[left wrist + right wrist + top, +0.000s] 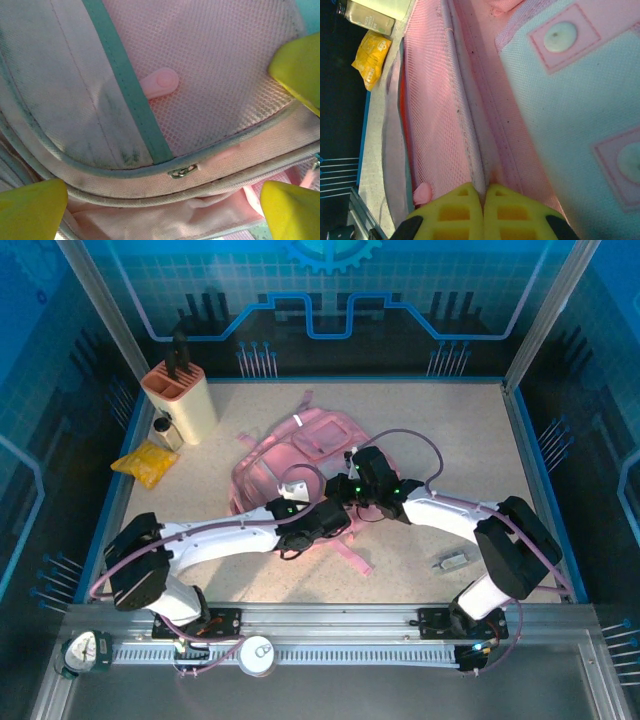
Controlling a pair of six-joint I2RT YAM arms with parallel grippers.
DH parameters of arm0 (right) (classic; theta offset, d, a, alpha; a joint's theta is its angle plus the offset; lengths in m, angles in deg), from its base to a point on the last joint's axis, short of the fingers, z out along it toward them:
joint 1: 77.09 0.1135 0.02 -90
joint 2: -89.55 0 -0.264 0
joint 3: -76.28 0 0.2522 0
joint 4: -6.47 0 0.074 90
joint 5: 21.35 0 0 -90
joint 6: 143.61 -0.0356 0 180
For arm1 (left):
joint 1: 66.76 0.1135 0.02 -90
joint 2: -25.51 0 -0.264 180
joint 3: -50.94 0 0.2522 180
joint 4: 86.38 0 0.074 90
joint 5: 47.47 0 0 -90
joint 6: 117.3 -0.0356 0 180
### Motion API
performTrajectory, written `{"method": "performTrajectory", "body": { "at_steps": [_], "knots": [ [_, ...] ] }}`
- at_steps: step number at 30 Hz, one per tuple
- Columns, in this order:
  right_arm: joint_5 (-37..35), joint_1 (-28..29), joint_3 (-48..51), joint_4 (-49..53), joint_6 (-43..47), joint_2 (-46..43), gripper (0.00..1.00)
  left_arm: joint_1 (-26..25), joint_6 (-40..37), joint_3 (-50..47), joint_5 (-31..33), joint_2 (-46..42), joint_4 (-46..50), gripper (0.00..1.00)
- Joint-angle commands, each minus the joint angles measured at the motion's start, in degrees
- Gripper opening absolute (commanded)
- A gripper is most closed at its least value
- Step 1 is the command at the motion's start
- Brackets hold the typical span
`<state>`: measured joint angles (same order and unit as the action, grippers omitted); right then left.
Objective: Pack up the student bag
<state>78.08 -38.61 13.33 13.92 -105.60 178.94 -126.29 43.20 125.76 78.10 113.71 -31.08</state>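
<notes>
A speckled beige table (440,440) sits inside blue-lit walls, and both arms reach to its middle.

The right gripper (483,212) is clenched: its yellow fingers (460,212) press flat together at a raised seam of the student bag (300,445), between a pink mesh panel and a pale quilted panel. I cannot tell whether any fabric is caught between them.

The left gripper (161,212) is spread wide and grasps nothing. Its yellow fingertips (30,212) frame the bag's zipped edge close below. Between them lie a small metal zip slider (182,171), a teal strip (125,90) and a pink rubber tab (161,83) on the mesh.

The bag lies flat at the table's centre, its top loop toward the far wall and a loose pink strap (352,556) trailing toward the arms' bases.

Well apart, at the far left, a yellow packet (146,462) lies beside a small bottle (165,431) and a peach holder (182,400) with dark items standing in it. A small grey object (452,561) lies near the right arm.
</notes>
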Motion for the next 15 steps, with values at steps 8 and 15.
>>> {"method": "performTrajectory", "body": {
  "at_steps": [8, 15],
  "knots": [
    [4.7, 0.0, 0.9, -6.1, -2.3, -0.7, 0.0, 0.7, 9.1, 2.2, 4.5, 3.7, 1.3, 0.99],
    [5.2, 0.1, 1.6, -8.8, -3.3, -0.9, 0.0, 2.9, 13.5, 3.8, 5.9, 6.1, 4.5, 0.99]
  ]
}}
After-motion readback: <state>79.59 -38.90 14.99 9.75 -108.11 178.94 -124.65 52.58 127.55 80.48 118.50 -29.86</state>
